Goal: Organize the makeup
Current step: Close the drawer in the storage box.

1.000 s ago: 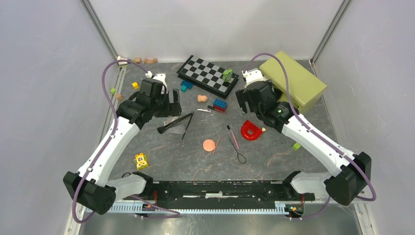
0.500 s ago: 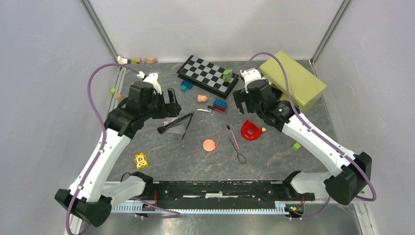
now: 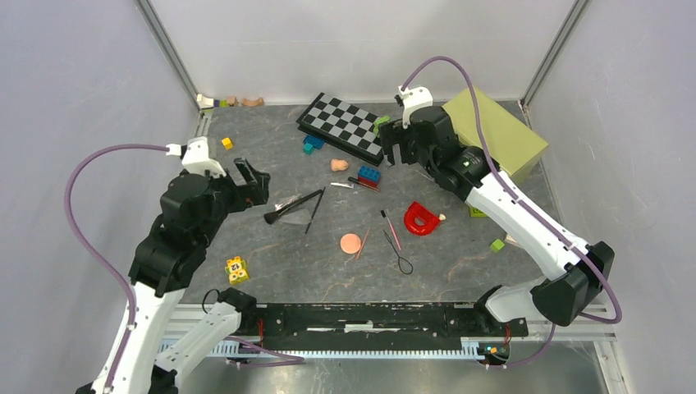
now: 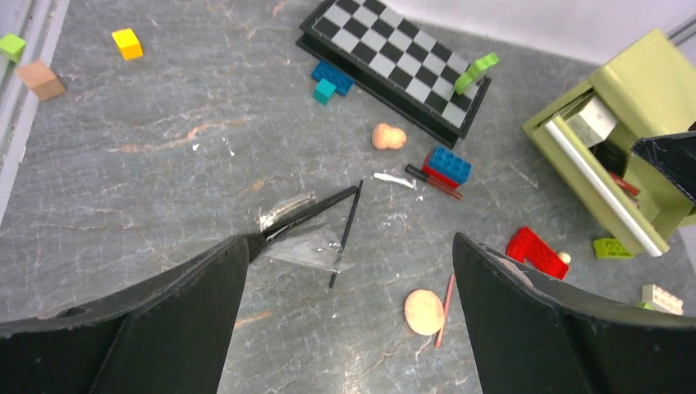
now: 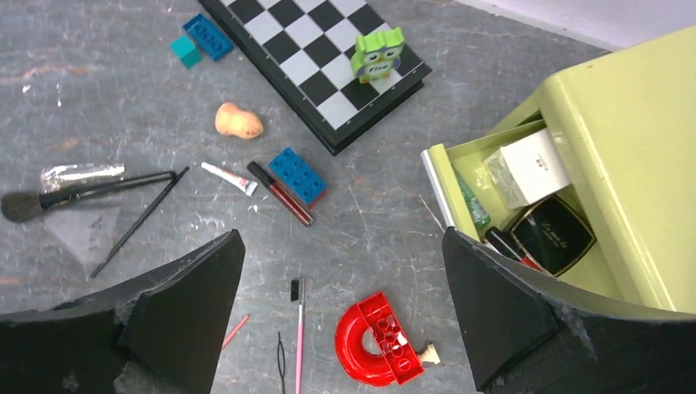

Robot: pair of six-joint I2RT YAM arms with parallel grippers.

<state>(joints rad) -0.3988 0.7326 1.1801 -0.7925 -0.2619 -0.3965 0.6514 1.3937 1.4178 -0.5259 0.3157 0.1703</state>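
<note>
Makeup [image 3: 350,243] still litters the middle of the desk [image 3: 460,263]. Your left tool [image 3: 256,182] has drawn back leftward from the brush [image 3: 293,205]; your right tool [image 3: 391,152] has moved a little, toward the chessboard corner. The 2 tools gape, empty, so sorting looks far from done.

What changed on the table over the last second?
The left gripper pulled back to its own left, away from the black brush, and its arm swung outward. The right gripper moved toward the far side, up to the chessboard corner. Both stayed open and empty, with nothing gripped or let go. The brush, peach puff, red horseshoe piece and blue brick lie unmoved.
</note>
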